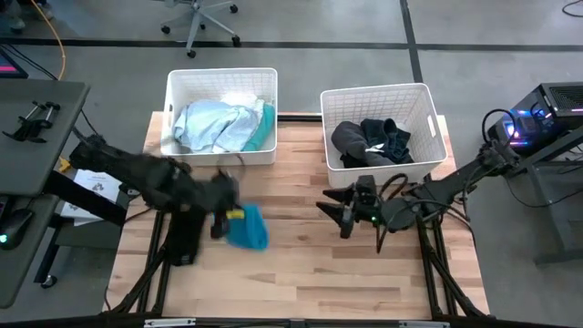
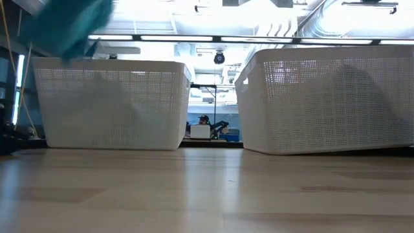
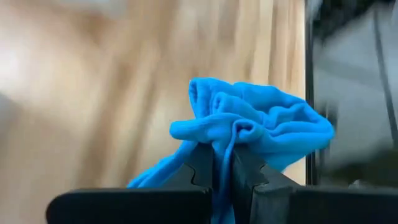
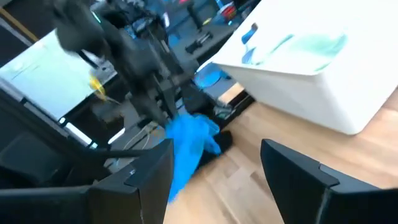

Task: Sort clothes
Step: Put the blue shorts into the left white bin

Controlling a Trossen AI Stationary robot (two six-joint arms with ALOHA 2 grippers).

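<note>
two baskets loaded, one bright blue piece in the air

two white plastic lattice-walled baskets sit at the far edge of the light wooden slat table point(image 1: 301, 273). the left basket point(image 1: 221, 80) holds a heap of pale blue, white and teal fabric garments point(image 1: 223, 126). the right basket point(image 1: 383, 96) holds a pile of dark grey, black and navy garments point(image 1: 372, 141).

the left gripper point(image 1: 221, 210) is out over the table, in front of the left basket, and its jaws are clamped tight on a small bright blue soft cloth garment point(image 1: 246, 228). in the left wrist view the two dark fingers point(image 3: 202, 171) pinch a bunched fold of it, with the rest puffing out beyond the tips point(image 3: 255, 127) and a tail hanging down on one side. from above, the cloth hangs off the gripper toward the middle of the table. whether its lowest end touches the wood i can't tell. the low view catches a teal-blue blur of cloth point(image 2: 71, 26) up at the top left, above the table surface.

the right gripper point(image 1: 344, 217) hangs over the table in front of the right basket, pointing toward the left arm, with its jaws spread wide and nothing between them. the right wrist view shows both its fingers point(image 4: 152, 171) well apart, with the blue garment point(image 4: 189, 140) and the left arm farther off.

in the low view a person point(image 2: 204, 120) shows far back in the room, seen through the gap between the baskets.
</note>
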